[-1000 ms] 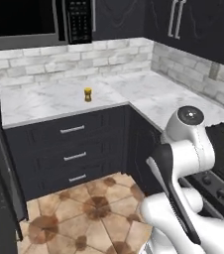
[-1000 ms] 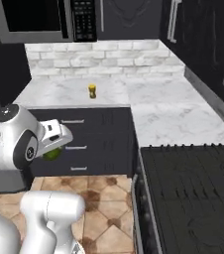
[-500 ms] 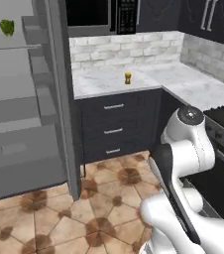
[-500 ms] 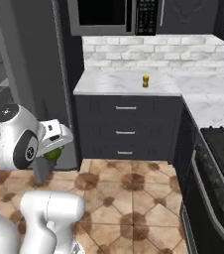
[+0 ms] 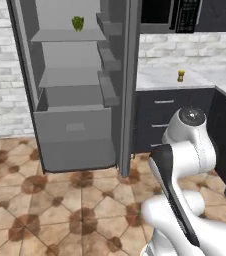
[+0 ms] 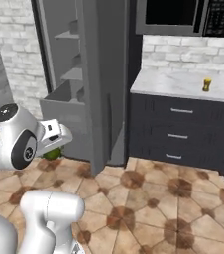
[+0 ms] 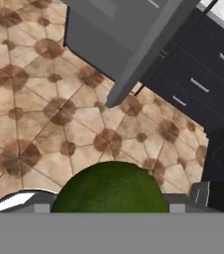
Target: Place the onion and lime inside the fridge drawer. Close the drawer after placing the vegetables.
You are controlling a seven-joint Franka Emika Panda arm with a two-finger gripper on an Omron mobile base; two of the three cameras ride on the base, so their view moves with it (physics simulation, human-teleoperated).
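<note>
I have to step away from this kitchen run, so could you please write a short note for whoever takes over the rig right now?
Gripper: shut on the lime, carried low beside the robot's body, above the tiled floor.
Fridge drawer: pulled open, fridge door open too; I cannot tell what is inside it.
Onion: I cannot place it.
A leafy-green item sits on an upper fridge shelf; a small yellow item stands on the counter.
Left: put the lime in the drawer, confirm the onion, close the drawer.

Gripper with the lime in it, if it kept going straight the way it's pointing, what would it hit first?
Most likely the tiled floor. The gripper, shut on the lime, looks down at bare tiles in front of the open fridge drawer; nothing else seems to lie in that line, though depth is unclear.
</note>
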